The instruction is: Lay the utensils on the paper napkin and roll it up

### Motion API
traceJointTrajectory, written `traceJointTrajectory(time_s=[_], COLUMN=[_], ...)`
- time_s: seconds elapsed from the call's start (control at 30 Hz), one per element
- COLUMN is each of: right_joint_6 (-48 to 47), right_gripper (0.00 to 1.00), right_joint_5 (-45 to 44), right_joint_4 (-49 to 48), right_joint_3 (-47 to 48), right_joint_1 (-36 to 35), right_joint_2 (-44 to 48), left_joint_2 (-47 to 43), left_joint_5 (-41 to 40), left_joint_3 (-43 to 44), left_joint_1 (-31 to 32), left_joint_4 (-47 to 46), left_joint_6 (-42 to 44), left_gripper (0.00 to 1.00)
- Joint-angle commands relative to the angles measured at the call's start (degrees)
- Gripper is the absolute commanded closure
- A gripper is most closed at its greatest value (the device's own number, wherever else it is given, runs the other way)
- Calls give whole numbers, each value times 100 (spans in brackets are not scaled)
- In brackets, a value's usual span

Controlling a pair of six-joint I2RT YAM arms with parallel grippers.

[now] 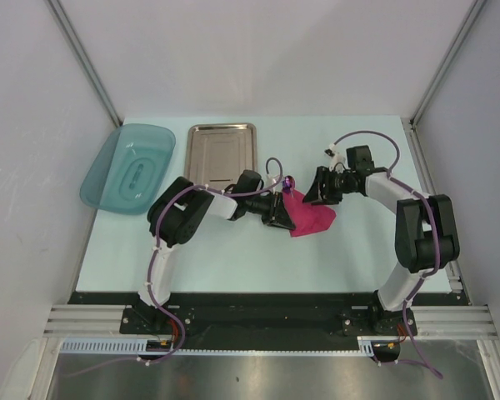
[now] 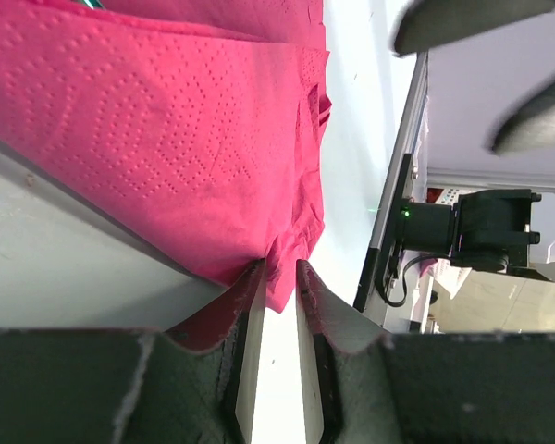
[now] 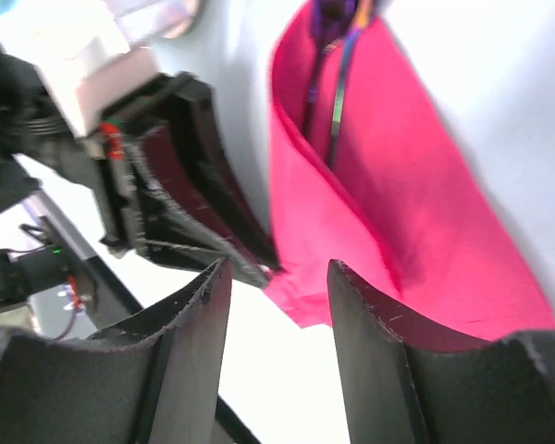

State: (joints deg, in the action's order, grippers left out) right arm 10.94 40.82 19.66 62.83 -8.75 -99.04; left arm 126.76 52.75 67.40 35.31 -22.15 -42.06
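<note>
1. Right end effector (image 3: pixel 277 270) fills the bottom of its wrist view, jaws spread, nothing between them.
2. Left end effector (image 2: pixel 279 273) stands part open at a corner of the folded magenta-pink paper napkin (image 1: pixel 310 215), lying mid-frame overhead on the pale desk (image 1: pixel 233 258).
3. Purple plastic fork (image 3: pixel 331 20) pokes from the fold's top.

Top camera looks down; close wrist cameras share the napkin (image 3: pixel 416 213).
</note>
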Motion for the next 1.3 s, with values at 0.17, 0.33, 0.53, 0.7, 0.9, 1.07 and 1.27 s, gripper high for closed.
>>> traceJointTrajectory(time_s=[0.17, 0.33, 0.53, 0.7, 0.9, 1.07, 1.27], right_joint_6=[-874, -918, -953, -1015, -1076, -1006, -945], right_gripper=[48, 49, 50, 65, 100, 100, 100], right_joint_5=[-759, -821, -847, -804, -882, -1032, -1067], right_joint_4=[319, 258, 275, 275, 249, 187, 214], right_joint_3=[81, -42, -130, -183, -297, -368, -385], right_joint_1=[23, 23, 23, 84, 163, 199, 199], right_joint_2=[-361, -414, -475, -598, -572, -634, -590], left_joint_2=[103, 103, 95, 94, -449, -969, -741], left_joint_5=[-371, -371, -380, -388, -213, -300, -406], left_joint_3=[133, 195, 230, 230, -24, -245, 115], left_joint_1=[55, 64, 64, 64, -15, -375, -437], left_joint_4=[369, 396, 422, 431, -320, -1123, -1133], left_joint_6=[409, 436, 489, 506, 288, -257, -644], left_gripper=[73, 73, 74, 73, 69, 63, 61])
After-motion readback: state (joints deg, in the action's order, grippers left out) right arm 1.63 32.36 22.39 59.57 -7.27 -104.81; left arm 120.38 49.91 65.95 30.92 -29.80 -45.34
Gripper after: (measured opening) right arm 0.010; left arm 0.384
